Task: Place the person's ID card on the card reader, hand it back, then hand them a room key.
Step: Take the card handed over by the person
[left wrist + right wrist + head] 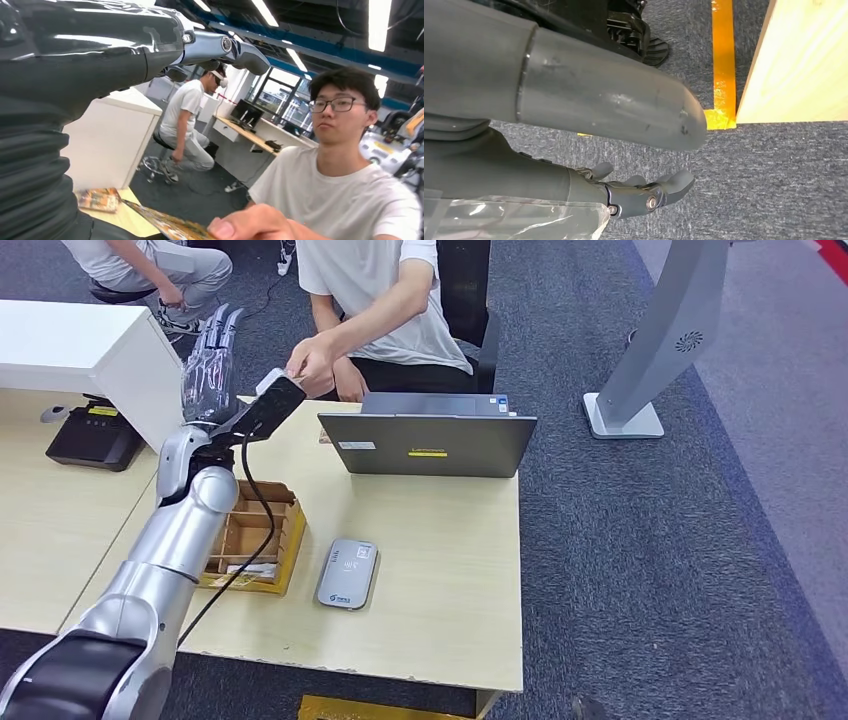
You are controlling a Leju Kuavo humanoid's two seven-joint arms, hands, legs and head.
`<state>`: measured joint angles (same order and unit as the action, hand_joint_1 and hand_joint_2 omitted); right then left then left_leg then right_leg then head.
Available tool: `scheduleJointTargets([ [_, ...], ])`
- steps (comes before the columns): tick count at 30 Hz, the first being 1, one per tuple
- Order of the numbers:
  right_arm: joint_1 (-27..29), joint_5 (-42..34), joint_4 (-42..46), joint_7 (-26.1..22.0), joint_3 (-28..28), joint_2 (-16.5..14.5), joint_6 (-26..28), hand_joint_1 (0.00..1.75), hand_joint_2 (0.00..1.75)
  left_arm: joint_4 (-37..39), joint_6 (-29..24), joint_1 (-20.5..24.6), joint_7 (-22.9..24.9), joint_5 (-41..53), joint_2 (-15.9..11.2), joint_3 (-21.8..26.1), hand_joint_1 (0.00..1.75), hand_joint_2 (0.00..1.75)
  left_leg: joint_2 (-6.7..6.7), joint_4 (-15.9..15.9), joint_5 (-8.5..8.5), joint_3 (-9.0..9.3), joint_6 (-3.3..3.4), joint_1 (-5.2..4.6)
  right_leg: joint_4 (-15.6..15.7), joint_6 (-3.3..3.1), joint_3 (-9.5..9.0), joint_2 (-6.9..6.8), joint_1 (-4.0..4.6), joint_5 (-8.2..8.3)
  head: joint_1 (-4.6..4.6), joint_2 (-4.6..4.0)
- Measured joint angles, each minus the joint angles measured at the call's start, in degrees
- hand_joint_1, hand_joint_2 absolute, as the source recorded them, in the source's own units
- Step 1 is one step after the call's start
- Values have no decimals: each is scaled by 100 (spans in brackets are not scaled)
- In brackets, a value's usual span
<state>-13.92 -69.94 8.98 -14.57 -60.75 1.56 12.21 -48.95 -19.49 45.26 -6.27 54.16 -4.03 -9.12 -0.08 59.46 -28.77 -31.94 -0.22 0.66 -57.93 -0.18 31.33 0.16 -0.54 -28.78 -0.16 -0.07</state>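
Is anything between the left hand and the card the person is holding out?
Nothing visible. The person's hand holds the card out right beside the raised left hand, and no object sits between them.

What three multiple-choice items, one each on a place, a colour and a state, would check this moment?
1. The card reader lies: A on the table beside the wooden box; B inside that box; C on the floor.
2. The shirt of the person across the table is: A black; B white; C red.
3. The patterned card is held by: A the robot; B nobody; C the person's hand.
A: it lies on bare tabletop next to the box. B: the shirt is plainly white. C: the person's thumb pins it in the left wrist view.
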Motion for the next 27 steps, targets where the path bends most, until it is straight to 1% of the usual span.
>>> scheduleJointTargets([
  [3, -30, 43, 1, 75, -62, -18, 6, 0, 0, 452, -21, 309, 184, 355, -87, -183, 175, 175, 0, 0, 1, 0, 0, 0, -2, -1, 0, 0, 0, 2, 2, 0],
  [11, -106, 169, 1, 285, -215, -62, 26, 0, 0, 1541, -42, 1044, 612, 1228, -309, -561, 175, 175, 1, 0, 7, -2, -5, 1, -4, -4, 2, 0, 0, 4, 2, 0],
  [17, -155, 294, 1, 448, -321, -96, 38, 0, 0, 2132, -54, 1455, 805, 1707, -441, -697, 175, 175, 1, 0, 7, -5, -5, 2, -7, -5, 5, 2, 0, 5, 2, 0],
  [21, -183, 336, 1, 476, -358, -120, 40, 0, 0, 2311, -58, 1559, 806, 1733, -489, -728, 175, 175, 2, 0, 8, -4, -6, 2, -8, -5, 6, 3, 0, 5, 3, 0],
  [27, -197, 342, 1, 479, -373, -130, 43, 0, 0, 2400, -125, 1581, 756, 1593, -532, -734, 175, 175, 1, 0, 8, -6, -6, 2, -8, -5, 5, 2, 0, 5, 3, 0],
])
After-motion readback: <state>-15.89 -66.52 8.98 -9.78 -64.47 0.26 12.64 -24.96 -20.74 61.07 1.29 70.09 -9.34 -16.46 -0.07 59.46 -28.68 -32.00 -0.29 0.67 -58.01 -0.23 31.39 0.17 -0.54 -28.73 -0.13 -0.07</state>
